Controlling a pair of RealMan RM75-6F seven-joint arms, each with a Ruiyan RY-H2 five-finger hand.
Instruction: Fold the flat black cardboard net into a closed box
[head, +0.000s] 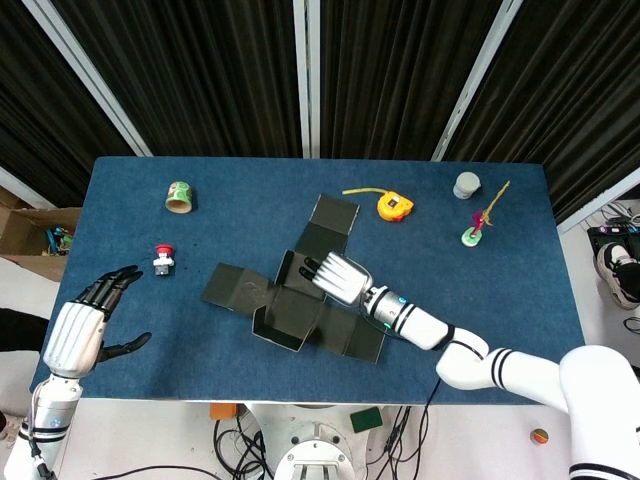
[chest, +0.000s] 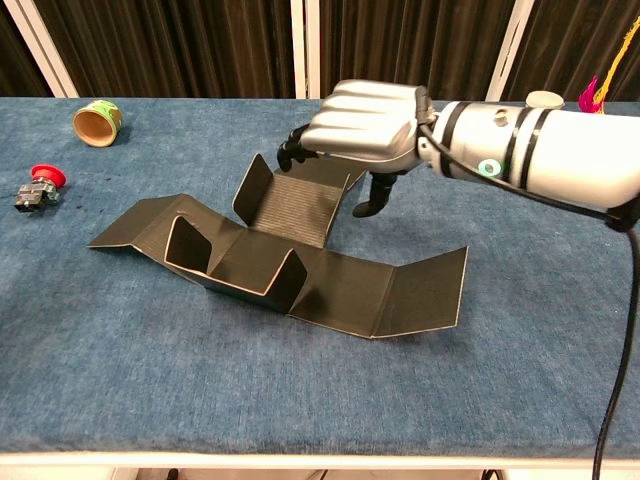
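The black cardboard net lies partly folded at the middle of the blue table, with a few short flaps standing up and long panels flat to either side. My right hand hovers over the net's middle panel, fingers curled downward, holding nothing; whether it touches the cardboard is unclear. My left hand is over the table's front left corner, fingers spread and empty. The chest view does not show it.
A tape roll and a red-capped button lie at the left. A yellow tape measure, a white tub and a green-based pink ornament sit at the back right.
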